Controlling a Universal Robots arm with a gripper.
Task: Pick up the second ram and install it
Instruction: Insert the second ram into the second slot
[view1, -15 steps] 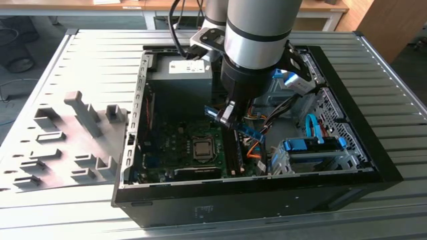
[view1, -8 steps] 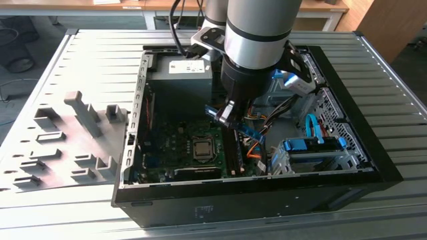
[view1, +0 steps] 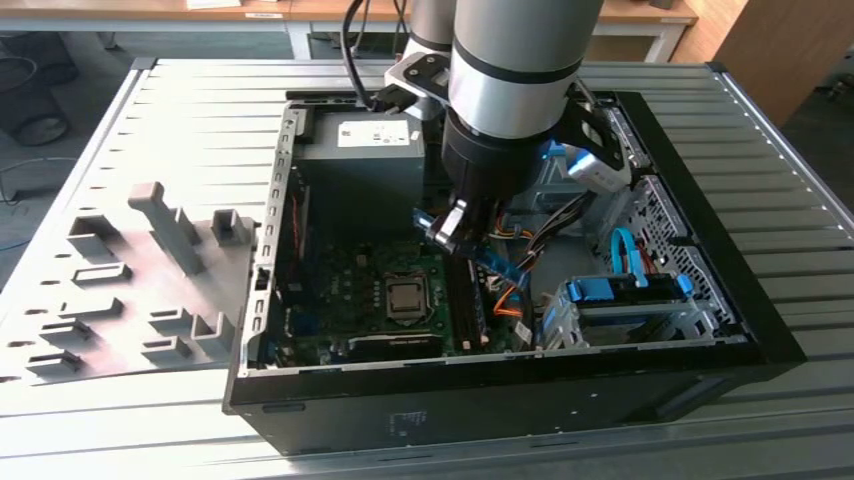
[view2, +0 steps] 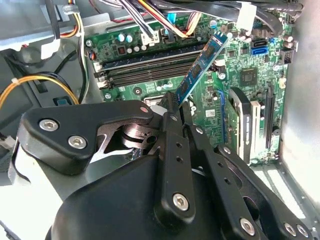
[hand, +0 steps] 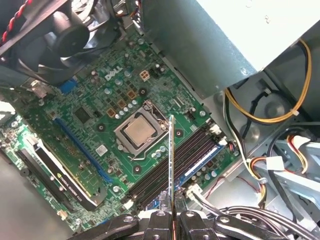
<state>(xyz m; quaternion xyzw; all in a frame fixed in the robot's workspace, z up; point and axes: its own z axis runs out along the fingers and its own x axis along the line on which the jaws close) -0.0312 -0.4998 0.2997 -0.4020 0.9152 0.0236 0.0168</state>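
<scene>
The pincer (view1: 451, 238) is clamped on the second ram (view1: 497, 266). In the exterior view it hangs from the arm inside the open computer case (view1: 534, 372), which lies on the slatted metal bench (view1: 200, 100). The blue-green stick slants downward out of the pincer toward the exterior view's right. It is above the motherboard (view1: 340, 275), just to the exterior view's right of the processor socket (view1: 407, 296). The grey power supply (view1: 360, 150) sits behind the arm at the far end of the case. A grey holder tray (view1: 120, 300) lies on the bench at the exterior view's left, right beside the case.

In the second wrist view, the black fingers (view2: 172, 135) of the pincer (view2: 176, 102) meet near the middle of the second ram (view2: 202, 67). One end of the stick juts out at a tilt. It is in the air over the board, not seated, near the long memory slots (view2: 150, 67). A bundle of coloured cables (view2: 165, 22) runs past that end.

In the first wrist view the second ram (hand: 171, 160) appears edge-on as a thin strip rising from the pincer (hand: 171, 217). It crosses the memory slots (hand: 192, 155), and its tip lines up beside the processor socket (hand: 140, 131). A black fan (hand: 60, 35) and an expansion card (hand: 55, 175) lie farther off on the board.
</scene>
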